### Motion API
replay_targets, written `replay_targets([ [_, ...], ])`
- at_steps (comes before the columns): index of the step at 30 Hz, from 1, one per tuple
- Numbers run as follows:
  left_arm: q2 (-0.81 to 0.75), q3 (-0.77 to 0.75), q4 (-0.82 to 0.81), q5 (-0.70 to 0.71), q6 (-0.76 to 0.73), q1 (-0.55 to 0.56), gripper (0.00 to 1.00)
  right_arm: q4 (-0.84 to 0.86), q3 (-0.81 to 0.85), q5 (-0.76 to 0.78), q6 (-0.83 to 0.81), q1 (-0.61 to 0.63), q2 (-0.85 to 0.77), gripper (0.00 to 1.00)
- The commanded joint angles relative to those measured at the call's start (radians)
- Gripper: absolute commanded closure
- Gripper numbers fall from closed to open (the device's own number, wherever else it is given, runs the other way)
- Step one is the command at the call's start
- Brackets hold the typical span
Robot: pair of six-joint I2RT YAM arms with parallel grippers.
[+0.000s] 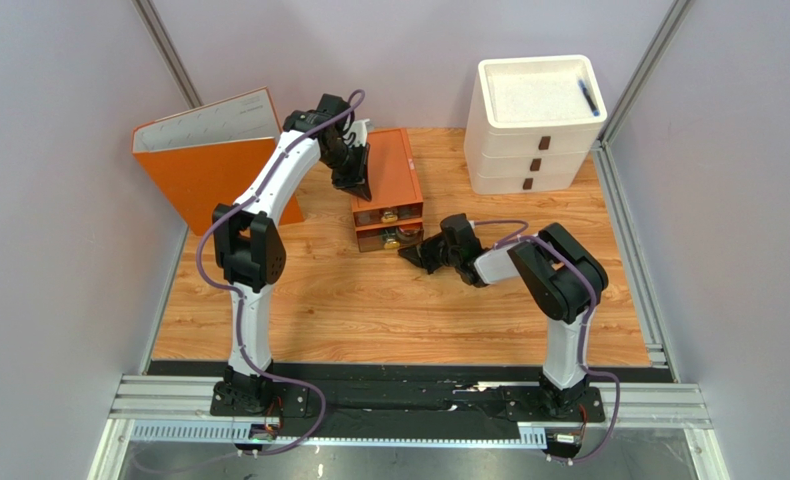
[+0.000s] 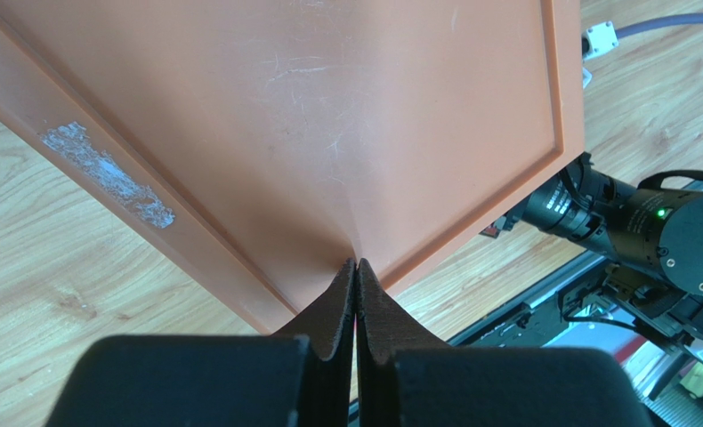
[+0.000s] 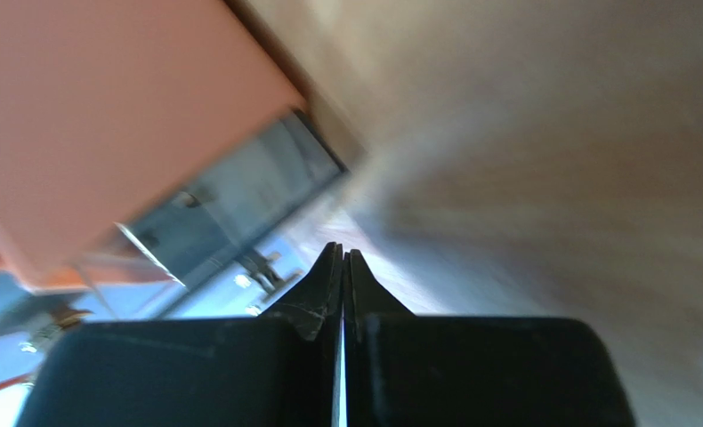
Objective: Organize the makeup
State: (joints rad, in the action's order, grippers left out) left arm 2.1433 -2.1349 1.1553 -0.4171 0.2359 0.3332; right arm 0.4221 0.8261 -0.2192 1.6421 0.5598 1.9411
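Top external, for the makeup (image 1: 391, 215): only dark shapes behind the clear fronts of the upper drawer (image 1: 369, 214) and lower drawer (image 1: 374, 240) of the orange drawer unit (image 1: 399, 165), mid-table. Too small and too lost in reflections to tell one piece from another, or to count them. Crowded as well by the left gripper (image 1: 354, 186), hanging over the unit's left top edge, and by the right gripper (image 1: 410, 252), low over the table (image 1: 369, 310) just beside the lower drawer's front corner. Touching or apart: cannot tell from above.

Left wrist: fingers pressed together tip to tip with nothing between them, over the unit's bare orange top, marked by a pale scuffed patch (image 2: 106, 173). Drawers and their contents hidden beneath that top from this angle. Right arm cut off at the frame's right side.

Right wrist: heavily smeared. Fingers shut against each other, empty. Readable: an orange wall and the clear side of the lower drawer, pulled partly out, beside it. Behind that clear side, nothing but grey blur.

Farther off in the overhead picture: orange binder (image 1: 209, 160) tilted at the left, white drawer chest (image 1: 534, 140) at the back right, black pen (image 1: 589, 97) on its lid.
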Motion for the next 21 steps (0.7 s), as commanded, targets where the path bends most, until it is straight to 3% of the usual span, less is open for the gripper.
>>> replay_targets([
  [1, 0.05, 0.013, 0.067, 0.098, -0.049, 0.0, 1.0, 0.109, 0.059, -0.032, 0.059, -0.018, 0.047, 1.0],
  [6, 0.049, 0.015, 0.069, 0.103, -0.05, 0.0, 1.0, 0.038, 0.125, -0.042, 0.005, -0.02, 0.047, 1.0],
  [14, 0.041, 0.015, 0.072, 0.104, -0.052, 0.0, 1.0, 0.075, 0.125, -0.069, -0.004, -0.021, 0.073, 1.0],
  [21, 0.033, -0.006, 0.076, 0.115, -0.05, 0.0, 1.0, -0.137, 0.055, -0.062, -0.142, -0.023, -0.065, 1.0],
])
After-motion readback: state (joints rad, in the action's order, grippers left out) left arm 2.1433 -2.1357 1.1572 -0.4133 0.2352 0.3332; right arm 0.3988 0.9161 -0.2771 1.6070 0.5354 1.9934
